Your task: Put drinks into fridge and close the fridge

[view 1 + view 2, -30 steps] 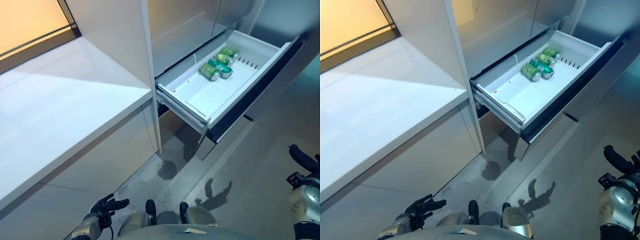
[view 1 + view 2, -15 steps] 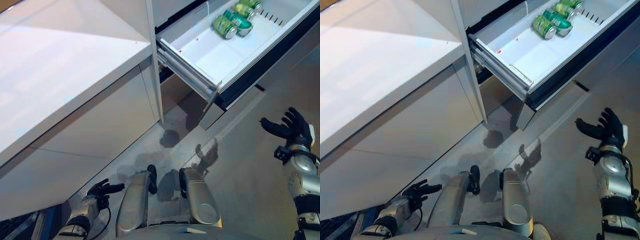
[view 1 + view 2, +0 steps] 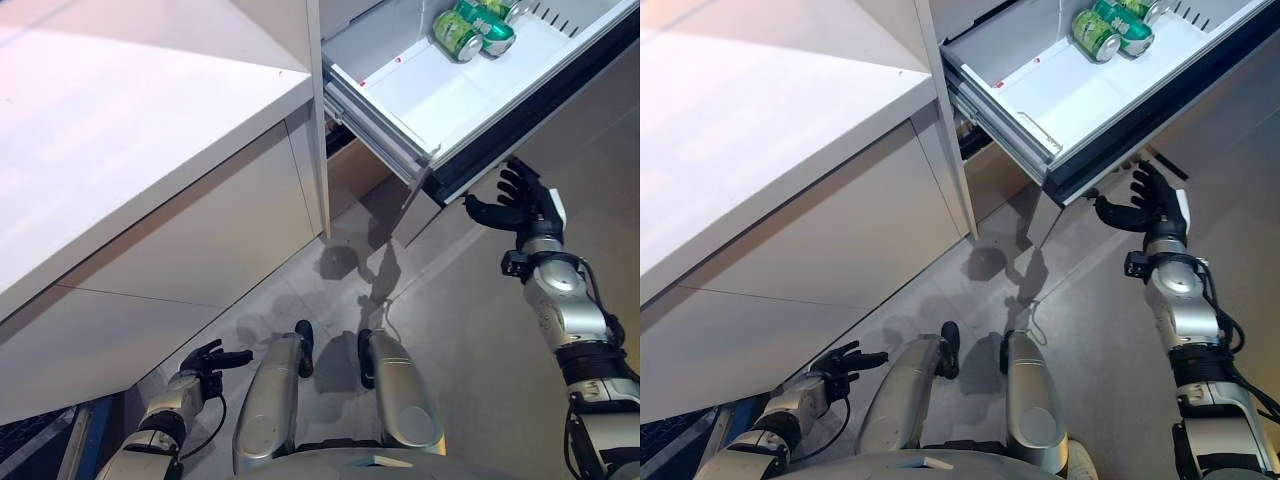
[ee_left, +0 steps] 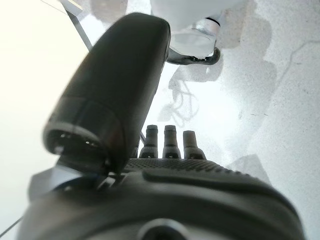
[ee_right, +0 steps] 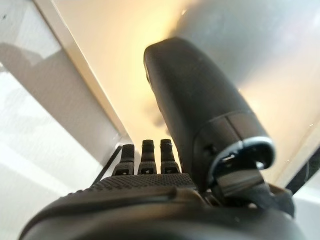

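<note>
The fridge drawer (image 3: 420,95) is pulled out at the upper right, white inside with a dark front panel (image 3: 520,135). Green cans (image 3: 470,25) lie on their sides at its far end, also in the right eye view (image 3: 1108,25). My right hand (image 3: 520,203) is open, fingers spread, held just below and in front of the drawer's dark front; I cannot tell if it touches it. In its wrist view the fingers (image 5: 145,157) are straight before a pale panel. My left hand (image 3: 205,362) hangs low by the floor, open and empty, fingers (image 4: 167,140) straight.
A white counter (image 3: 130,130) fills the left, with a cabinet front (image 3: 200,260) below it and a vertical panel edge (image 3: 320,120) next to the drawer. Grey floor (image 3: 470,330) lies open below the drawer.
My right hand has moved forward and slightly down to the drawer's front edge. The camera has shifted slightly. The left hand stays low.
</note>
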Robot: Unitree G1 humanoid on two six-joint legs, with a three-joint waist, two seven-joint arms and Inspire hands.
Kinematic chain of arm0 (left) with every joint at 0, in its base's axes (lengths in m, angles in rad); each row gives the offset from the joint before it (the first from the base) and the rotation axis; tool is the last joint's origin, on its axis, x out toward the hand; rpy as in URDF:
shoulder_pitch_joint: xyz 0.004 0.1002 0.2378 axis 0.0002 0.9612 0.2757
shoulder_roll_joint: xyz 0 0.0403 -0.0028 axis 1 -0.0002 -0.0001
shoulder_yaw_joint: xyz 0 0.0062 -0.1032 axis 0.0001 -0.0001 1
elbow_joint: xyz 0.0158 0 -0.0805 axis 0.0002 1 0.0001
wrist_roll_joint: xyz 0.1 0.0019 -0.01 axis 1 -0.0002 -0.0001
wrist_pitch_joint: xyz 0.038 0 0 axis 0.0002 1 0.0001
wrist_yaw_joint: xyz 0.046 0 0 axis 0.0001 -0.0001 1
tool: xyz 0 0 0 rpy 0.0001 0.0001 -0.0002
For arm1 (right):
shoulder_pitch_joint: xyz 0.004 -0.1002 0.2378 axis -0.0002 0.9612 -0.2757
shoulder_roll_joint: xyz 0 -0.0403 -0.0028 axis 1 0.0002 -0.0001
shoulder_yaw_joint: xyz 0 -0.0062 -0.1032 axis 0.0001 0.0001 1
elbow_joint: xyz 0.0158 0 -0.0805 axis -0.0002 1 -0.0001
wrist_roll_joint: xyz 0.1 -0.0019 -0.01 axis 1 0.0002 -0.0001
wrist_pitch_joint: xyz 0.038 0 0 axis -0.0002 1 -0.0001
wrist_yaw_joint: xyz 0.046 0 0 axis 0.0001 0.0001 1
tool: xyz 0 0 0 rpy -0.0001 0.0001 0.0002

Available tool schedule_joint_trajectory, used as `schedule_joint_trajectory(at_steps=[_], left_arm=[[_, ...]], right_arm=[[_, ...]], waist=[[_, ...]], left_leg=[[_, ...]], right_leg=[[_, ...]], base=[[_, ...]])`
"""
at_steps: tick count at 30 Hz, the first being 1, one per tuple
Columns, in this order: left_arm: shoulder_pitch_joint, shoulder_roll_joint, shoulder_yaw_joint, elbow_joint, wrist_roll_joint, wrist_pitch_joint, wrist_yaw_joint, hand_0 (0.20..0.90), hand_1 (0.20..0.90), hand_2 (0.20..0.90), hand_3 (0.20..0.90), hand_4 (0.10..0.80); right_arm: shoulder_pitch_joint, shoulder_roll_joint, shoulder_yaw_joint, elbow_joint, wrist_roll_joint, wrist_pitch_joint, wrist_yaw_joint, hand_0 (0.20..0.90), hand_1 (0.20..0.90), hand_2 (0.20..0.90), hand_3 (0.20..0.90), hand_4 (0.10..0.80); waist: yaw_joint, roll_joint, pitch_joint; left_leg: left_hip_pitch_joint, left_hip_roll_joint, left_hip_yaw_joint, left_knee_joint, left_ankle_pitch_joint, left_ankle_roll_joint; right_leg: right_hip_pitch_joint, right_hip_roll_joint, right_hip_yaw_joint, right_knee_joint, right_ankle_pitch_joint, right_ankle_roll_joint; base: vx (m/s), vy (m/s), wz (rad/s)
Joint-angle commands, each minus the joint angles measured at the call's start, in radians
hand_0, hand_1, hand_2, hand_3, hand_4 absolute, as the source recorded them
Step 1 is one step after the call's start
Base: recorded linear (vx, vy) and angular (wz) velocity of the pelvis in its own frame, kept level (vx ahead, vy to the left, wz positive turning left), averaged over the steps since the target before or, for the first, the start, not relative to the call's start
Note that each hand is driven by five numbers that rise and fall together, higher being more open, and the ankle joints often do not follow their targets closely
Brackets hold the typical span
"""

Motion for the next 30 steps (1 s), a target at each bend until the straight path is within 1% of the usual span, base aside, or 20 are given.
schedule_joint_trajectory(at_steps=[1, 8, 15, 18, 23, 25, 30], left_arm=[[0.048, 0.028, -0.051, -0.017, 0.010, 0.012, 0.031, 0.900, 0.900, 0.900, 0.900, 0.800], [0.049, 0.015, -0.097, -0.022, 0.009, 0.031, 0.016, 0.900, 0.900, 0.900, 0.900, 0.800], [0.031, 0.014, -0.127, -0.025, -0.005, 0.034, -0.003, 0.900, 0.900, 0.900, 0.900, 0.800], [0.022, 0.011, -0.149, -0.019, -0.012, 0.029, -0.003, 0.900, 0.900, 0.900, 0.900, 0.800], [0.013, 0.010, -0.166, -0.012, -0.012, 0.021, -0.012, 0.900, 0.900, 0.900, 0.900, 0.800], [0.011, 0.010, -0.169, -0.015, -0.010, 0.020, -0.013, 0.900, 0.900, 0.900, 0.900, 0.800], [0.012, 0.010, -0.170, -0.009, -0.007, 0.004, -0.016, 0.900, 0.900, 0.900, 0.900, 0.800]], right_arm=[[-0.239, 0.054, 0.099, -0.213, -0.049, -0.118, 0.073, 0.900, 0.900, 0.900, 0.900, 0.800], [-0.390, 0.123, 0.239, -0.191, -0.091, -0.068, 0.049, 0.900, 0.900, 0.900, 0.900, 0.800], [-0.507, 0.180, 0.324, -0.114, -0.061, -0.050, 0.022, 0.900, 0.900, 0.900, 0.900, 0.800], [-0.573, 0.219, 0.369, -0.053, -0.059, -0.053, 0.000, 0.900, 0.900, 0.900, 0.900, 0.800], [-0.622, 0.243, 0.378, 0.010, -0.013, -0.059, -0.047, 0.900, 0.900, 0.900, 0.900, 0.800], [-0.633, 0.237, 0.375, 0.028, -0.029, -0.072, -0.068, 0.900, 0.900, 0.900, 0.900, 0.800], [-0.623, 0.199, 0.334, 0.037, -0.036, -0.106, -0.170, 0.900, 0.900, 0.900, 0.900, 0.800]], waist=[[0.068, -0.024, -0.084], [0.110, -0.012, -0.089], [0.145, -0.006, -0.082], [0.168, 0.000, -0.079], [0.188, 0.007, -0.079], [0.192, 0.009, -0.079], [0.185, 0.004, -0.084]], left_leg=[[0.027, -0.040, 0.015, 0.015, -0.056, 0.061], [0.067, -0.045, 0.010, -0.006, -0.048, 0.056], [0.084, -0.045, 0.004, -0.021, -0.038, 0.052], [0.093, -0.047, -0.004, -0.029, -0.032, 0.048], [0.106, -0.050, -0.016, -0.042, -0.023, 0.043], [0.112, -0.048, -0.017, -0.051, -0.020, 0.042], [0.139, -0.046, -0.021, -0.090, -0.014, 0.038]], right_leg=[[0.062, 0.008, -0.020, -0.148, 0.149, -0.027], [0.123, -0.005, -0.036, -0.194, 0.163, -0.027], [0.150, -0.012, -0.052, -0.217, 0.172, -0.029], [0.163, -0.020, -0.068, -0.220, 0.173, -0.031], [0.179, -0.029, -0.084, -0.226, 0.175, -0.032], [0.182, -0.032, -0.091, -0.229, 0.176, -0.032], [0.199, -0.030, -0.102, -0.253, 0.176, -0.030]], base=[[0.125, 0.043, 0.00], [0.074, 0.035, 0.09], [0.011, 0.014, 0.09], [0.026, 0.029, 0.13], [0.016, 0.030, 0.16], [-0.019, 0.018, 0.12], [-0.022, 0.019, 0.13]])
